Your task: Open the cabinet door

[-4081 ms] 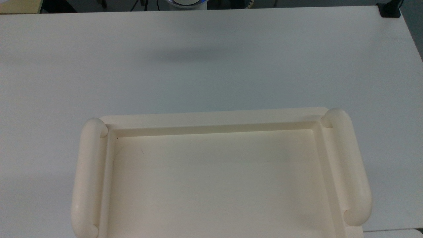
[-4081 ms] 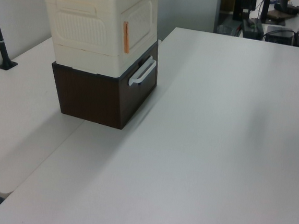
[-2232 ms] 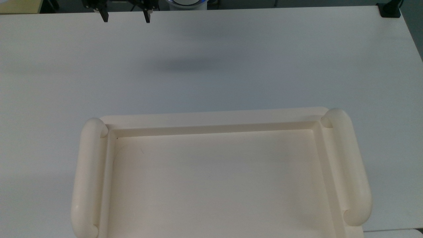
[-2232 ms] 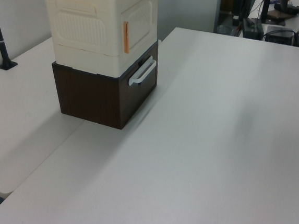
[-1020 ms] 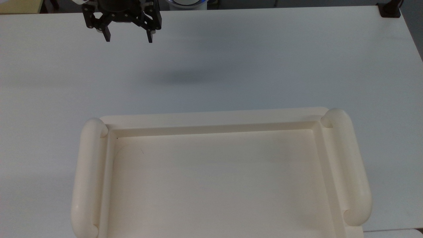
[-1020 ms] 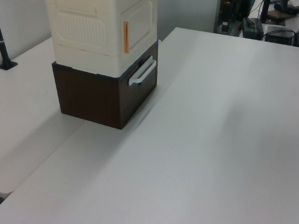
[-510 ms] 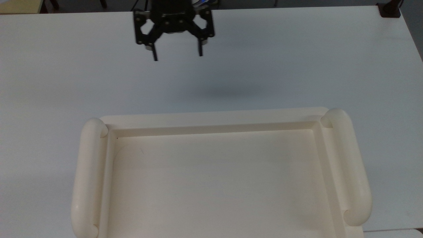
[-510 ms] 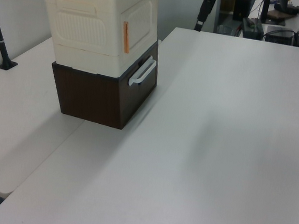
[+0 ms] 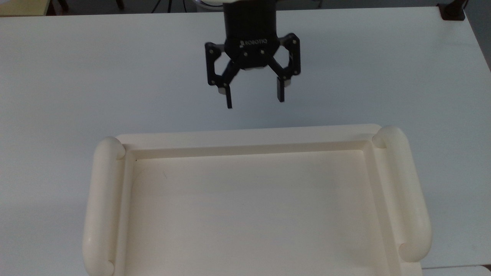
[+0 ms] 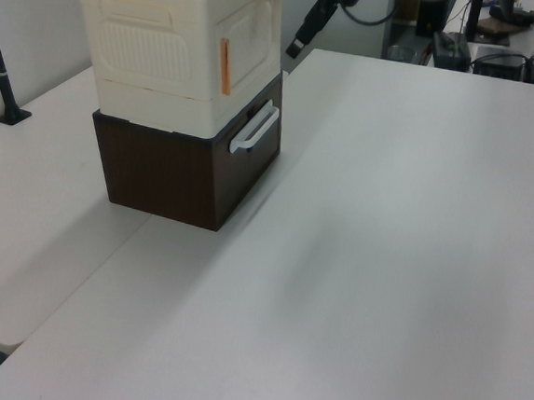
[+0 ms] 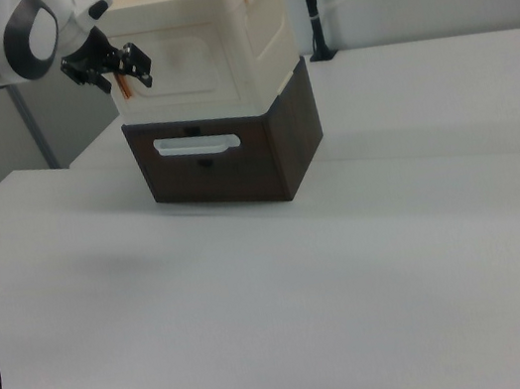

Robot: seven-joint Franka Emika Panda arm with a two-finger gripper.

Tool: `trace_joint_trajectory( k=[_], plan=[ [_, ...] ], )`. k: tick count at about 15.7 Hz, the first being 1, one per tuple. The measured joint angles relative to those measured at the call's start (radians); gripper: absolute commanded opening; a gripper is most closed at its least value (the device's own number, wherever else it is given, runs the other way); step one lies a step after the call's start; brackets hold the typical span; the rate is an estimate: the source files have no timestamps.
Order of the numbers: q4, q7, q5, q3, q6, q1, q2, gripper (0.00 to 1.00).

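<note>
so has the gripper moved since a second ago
Yes. In the top view the gripper has come down the picture and toward the top view's right, closer to the cream cabinet top's far edge. Its jaws are open.

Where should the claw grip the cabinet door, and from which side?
Probably by the orange strip at the cabinet door's edge on the left view's left, coming head-on from the table side. The door sits shut and flush, so its flat face offers no hold, and I can make out no knob. The open claw faces that front.
</note>
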Motion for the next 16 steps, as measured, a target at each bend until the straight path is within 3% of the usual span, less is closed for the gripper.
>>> trace_joint_trajectory(
  k=[16],
  plan=[
    [0.063,0.121,-0.002,0.0,0.166,0.098,0.079,0.9]
  ],
)
